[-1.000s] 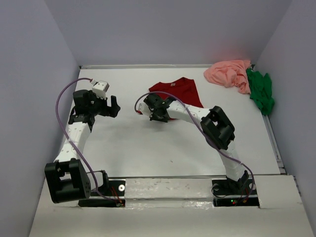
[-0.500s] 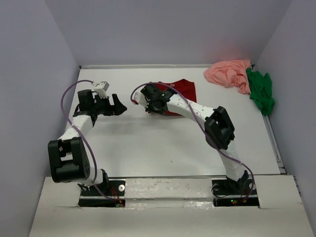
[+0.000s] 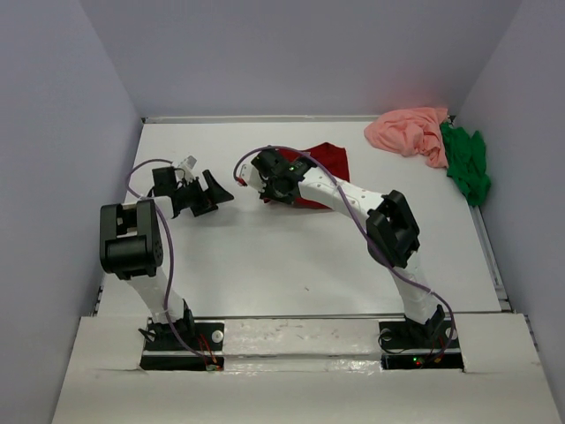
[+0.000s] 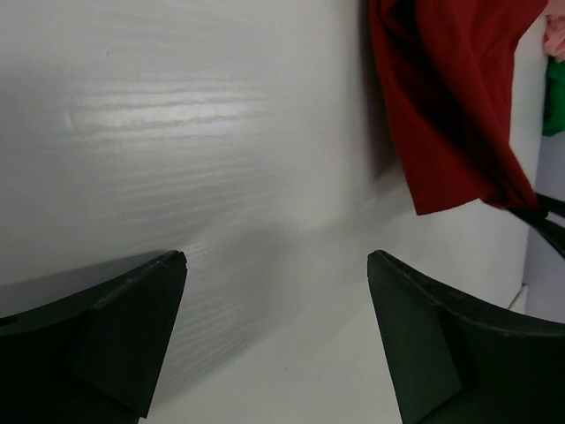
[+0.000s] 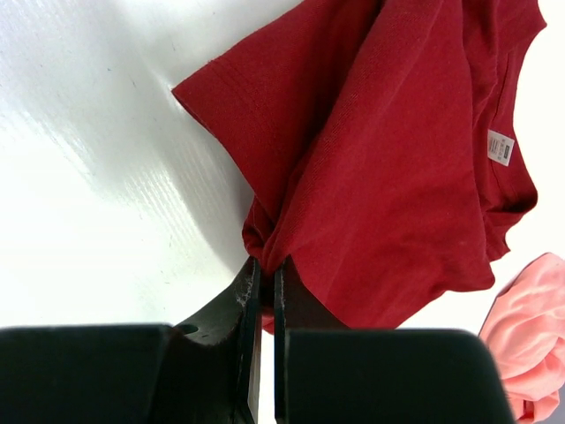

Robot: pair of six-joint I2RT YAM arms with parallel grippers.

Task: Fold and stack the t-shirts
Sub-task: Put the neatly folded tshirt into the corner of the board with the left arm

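Top external view: the white table [image 3: 265, 265] carries all three garments, none folded and none stacked. The dark red t-shirt [image 3: 325, 161] lies near the middle of the far half, partly bunched and lifted at its left edge. The salmon pink t-shirt [image 3: 408, 130] sits crumpled in the far right corner. The bright green t-shirt [image 3: 466, 163] is heaped just beside it against the right wall, the two touching or nearly so.

The right gripper [image 3: 281, 187] is at the red shirt's left edge. In the right wrist view its fingers [image 5: 252, 291] are pressed together on a gathered pinch of red cloth close to a sleeve. The rest of the garment spreads away from the pinch in loose folds, with the neck label [image 5: 500, 147] showing at the collar.

The left gripper [image 3: 222, 189] stands just left of the red shirt, apart from it. In the left wrist view its fingers [image 4: 132, 327] are spread wide over bare table and hold nothing, with a hanging corner of red cloth ahead and to the right.

Judged progress: very early. The step in hand appears to be laying out or taking hold of the first shirt. No fold is visible on any garment. All three folds and the stacking are left to do.
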